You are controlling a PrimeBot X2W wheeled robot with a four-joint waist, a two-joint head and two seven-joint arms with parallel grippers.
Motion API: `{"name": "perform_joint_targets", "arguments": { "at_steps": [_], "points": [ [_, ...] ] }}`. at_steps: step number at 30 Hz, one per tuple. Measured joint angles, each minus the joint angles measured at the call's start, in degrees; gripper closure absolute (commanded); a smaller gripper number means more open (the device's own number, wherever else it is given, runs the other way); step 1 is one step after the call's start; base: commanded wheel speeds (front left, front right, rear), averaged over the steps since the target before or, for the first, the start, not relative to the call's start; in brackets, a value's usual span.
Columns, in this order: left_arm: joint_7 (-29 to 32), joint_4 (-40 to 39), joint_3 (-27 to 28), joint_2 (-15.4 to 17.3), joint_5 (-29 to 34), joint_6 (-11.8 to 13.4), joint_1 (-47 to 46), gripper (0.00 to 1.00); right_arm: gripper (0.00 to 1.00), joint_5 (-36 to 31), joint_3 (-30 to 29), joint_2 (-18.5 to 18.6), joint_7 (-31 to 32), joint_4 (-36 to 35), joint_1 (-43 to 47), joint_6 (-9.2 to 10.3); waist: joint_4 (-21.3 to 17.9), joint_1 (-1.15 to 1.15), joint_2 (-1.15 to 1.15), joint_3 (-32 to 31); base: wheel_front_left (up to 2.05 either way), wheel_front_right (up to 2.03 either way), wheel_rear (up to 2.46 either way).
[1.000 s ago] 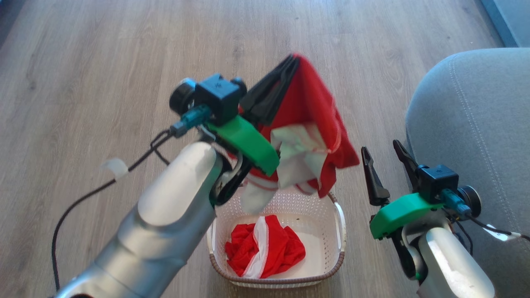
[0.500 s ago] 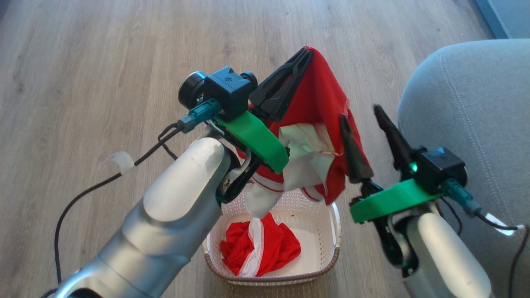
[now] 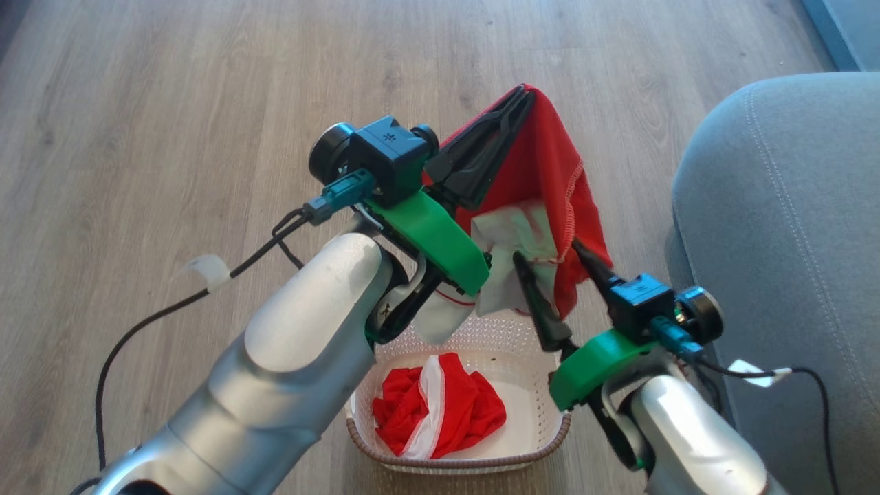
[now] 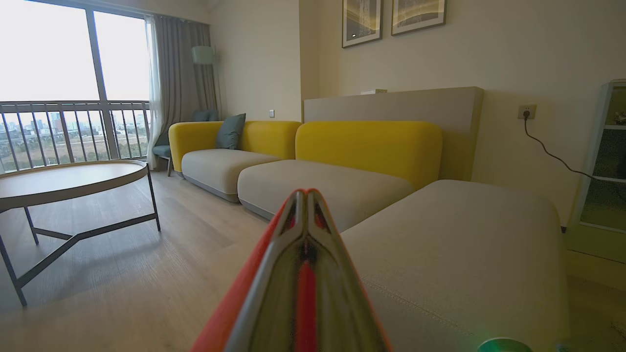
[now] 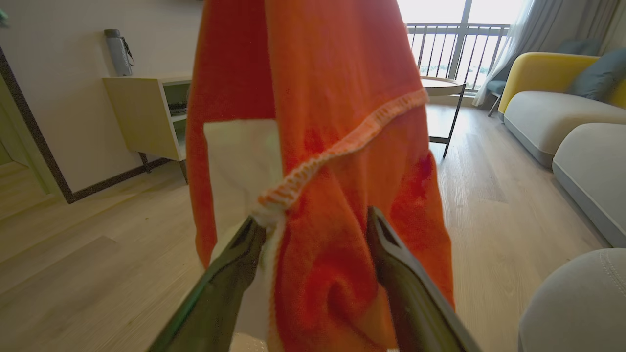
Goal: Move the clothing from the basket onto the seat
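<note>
Over the wooden floor at the left, the pale left arm reaches up and across, and the left gripper is pinched shut on the top edge of a red garment, with the fabric caught between its two dark fingers. In the left wrist view a strip of red runs up between those closed fingers and down their outer side. The garment hangs from that grip in a loose drape, with a white panel folded in the middle and a stitched red hem along its right side. Its lowest white end dangles just above the far rim of the basket. The basket stands on the floor directly below, and a second garment lies crumpled in it, red with a white band. To the right, the right gripper is spread wide, holding nothing, with one finger on each side of the hanging cloth's lower part. In the right wrist view the fabric falls between the two fingers, and the left one touches the bunched white seam. Further right is the grey seat, bare, and apart from both the held garment and the basket.
</note>
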State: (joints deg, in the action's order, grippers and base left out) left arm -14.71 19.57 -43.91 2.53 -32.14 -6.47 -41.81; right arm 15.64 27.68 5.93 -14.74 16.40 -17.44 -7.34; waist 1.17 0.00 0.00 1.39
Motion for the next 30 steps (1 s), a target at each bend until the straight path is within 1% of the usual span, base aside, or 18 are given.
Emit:
{"name": "perform_joint_targets", "arguments": {
  "at_steps": [4,7,8,9,10,19,20,21,22,23,30],
  "points": [
    [0.0,-0.1,-0.5,0.0,-0.2,0.0,0.0,1.0,0.0,0.0,1.2,-1.0,0.0,3.4,-1.1,0.0,0.5,0.0,0.0,0.0,0.0,0.0,0.0],
    [0.0,-0.1,-0.7,0.0,-0.2,0.0,0.0,1.0,0.0,0.0,1.5,-1.6,0.0,4.1,-3.1,0.0,0.8,0.0,0.0,0.0,0.0,0.0,0.0],
    [0.0,-0.1,-0.7,0.0,-0.2,0.0,0.0,1.0,0.15,0.0,1.5,-1.7,0.0,4.1,-3.8,0.0,0.9,0.0,0.0,0.1,0.0,0.0,0.0],
    [0.0,-0.1,-0.8,0.0,-0.2,0.0,0.1,1.0,0.6,0.0,1.5,-1.7,0.0,4.2,-4.3,0.0,0.9,0.0,0.0,0.1,0.0,0.0,0.0],
    [0.0,0.0,-0.8,0.0,-0.2,0.0,0.1,1.0,1.0,0.0,1.5,-1.7,0.0,4.3,-4.7,0.0,1.0,0.0,0.0,0.1,0.0,0.0,0.0],
    [0.0,0.0,-0.8,0.0,-0.2,0.5,0.5,1.0,1.0,0.0,0.4,-1.8,0.0,4.4,-4.8,0.0,0.8,0.0,0.0,0.7,0.0,0.0,0.0],
    [0.0,0.1,-0.8,0.0,-0.2,0.5,0.5,0.72,1.0,0.0,0.3,-1.8,0.0,4.3,-4.7,0.0,0.7,0.0,0.0,0.8,0.0,0.0,0.0],
    [0.0,0.3,-0.8,0.0,-0.2,0.5,0.6,0.23,1.0,0.0,0.1,-1.8,0.0,3.9,-4.6,0.0,0.5,0.0,0.0,0.8,0.0,0.0,0.0],
    [0.0,0.4,-0.7,0.0,-0.2,0.5,0.7,0.23,1.0,0.0,-0.3,-1.8,0.0,3.5,-4.5,0.0,0.4,0.0,0.0,0.9,0.0,0.0,0.0],
    [0.0,0.4,-0.6,0.0,-0.3,0.5,0.8,0.0,1.0,0.0,-0.8,-1.8,0.0,3.1,-4.5,0.0,0.3,0.0,0.0,1.0,0.0,0.0,0.0],
    [0.0,3.0,-1.6,0.0,-0.1,-0.2,2.4,0.0,1.0,-0.1,-4.1,-2.0,0.0,-0.5,-3.7,0.0,-0.7,0.0,0.0,1.4,0.0,0.0,0.0]
  ]
}}
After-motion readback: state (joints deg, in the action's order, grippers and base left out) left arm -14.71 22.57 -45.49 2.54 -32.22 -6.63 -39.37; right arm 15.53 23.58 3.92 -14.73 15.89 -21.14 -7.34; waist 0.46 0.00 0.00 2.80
